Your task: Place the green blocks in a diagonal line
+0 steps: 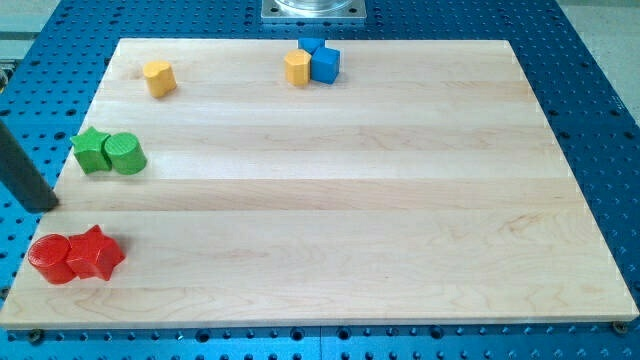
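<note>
Surface (pixel 330 180) carries, nearest at the left, a red cylinder (pixel 48 259) touching a red star (pixel 96 253). The tip (pixel 45 207), a bare rod, stands at the left edge. Farther, green star (pixel 92 150) touches green cylinder (pixel 126 154). Farthest sit yellow (pixel 158 77) and blue blocks (pixel 322 60).

Wooden board (pixel 330 190): centre, whole right side and bottom edge open, free passage. Obstacles all hug the left and top. Left edge: green star (pixel 91 150) touching green cylinder (pixel 125 154); below them, red cylinder (pixel 50 259) touching red star (pixel 96 253); clear lane between the pairs. Top edge: yellow block (pixel 158 77) alone; further right, yellow block (pixel 297 68) against two blue blocks (pixel 320 58). My tip (pixel 46 205) sits off the board's left edge, level with that lane.
</note>
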`<action>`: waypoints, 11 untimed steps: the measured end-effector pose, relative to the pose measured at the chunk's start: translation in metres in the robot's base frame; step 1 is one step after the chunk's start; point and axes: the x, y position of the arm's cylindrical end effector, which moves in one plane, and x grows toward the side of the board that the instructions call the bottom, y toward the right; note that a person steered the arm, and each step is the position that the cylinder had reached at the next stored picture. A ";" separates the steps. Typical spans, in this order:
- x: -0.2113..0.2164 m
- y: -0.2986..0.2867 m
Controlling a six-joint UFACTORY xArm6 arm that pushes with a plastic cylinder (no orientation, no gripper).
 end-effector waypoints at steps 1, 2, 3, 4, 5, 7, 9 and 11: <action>-0.026 0.000; -0.064 0.001; -0.064 0.069; -0.063 0.129; -0.061 0.152; -0.061 0.153; -0.061 0.147; -0.101 0.190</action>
